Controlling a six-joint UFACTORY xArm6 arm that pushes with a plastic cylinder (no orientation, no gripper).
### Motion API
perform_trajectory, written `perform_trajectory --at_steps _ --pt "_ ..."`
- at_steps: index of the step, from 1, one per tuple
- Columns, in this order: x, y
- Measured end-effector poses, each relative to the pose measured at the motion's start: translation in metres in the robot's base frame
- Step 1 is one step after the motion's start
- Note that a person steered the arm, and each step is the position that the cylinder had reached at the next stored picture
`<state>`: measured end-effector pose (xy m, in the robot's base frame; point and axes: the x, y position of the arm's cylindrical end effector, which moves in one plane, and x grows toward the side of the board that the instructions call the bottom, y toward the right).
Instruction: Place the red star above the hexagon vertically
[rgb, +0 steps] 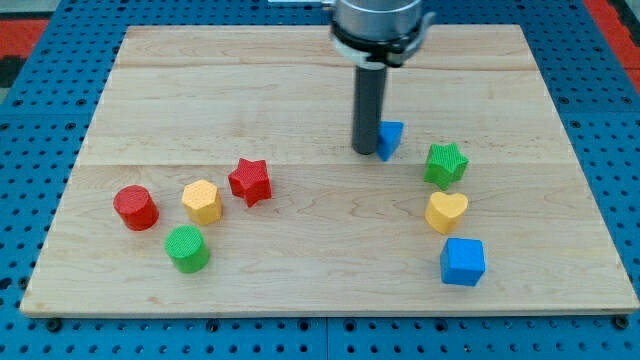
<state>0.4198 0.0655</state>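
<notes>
The red star (250, 181) lies left of the board's middle. The yellow hexagon (202, 201) sits just to its lower left, close beside it. My tip (366, 150) stands right of centre, well to the right of the star and a little higher in the view. It is right against a small blue block (391, 138), whose left part the rod hides.
A red cylinder (135, 207) and a green cylinder (187, 248) lie left of and below the hexagon. At the right are a green star (446, 164), a yellow heart (446, 212) and a blue cube (462, 261). The wooden board (300, 80) ends on a blue pegboard.
</notes>
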Motion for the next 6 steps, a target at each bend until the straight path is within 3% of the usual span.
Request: perform_trajectory --at_steps 1,3,4,5,6 --pt "0.001 0.035" --pt "-0.042 0.035" --pt "-0.047 -0.016" --pt "-0.038 -0.071" --pt "0.051 -0.037"
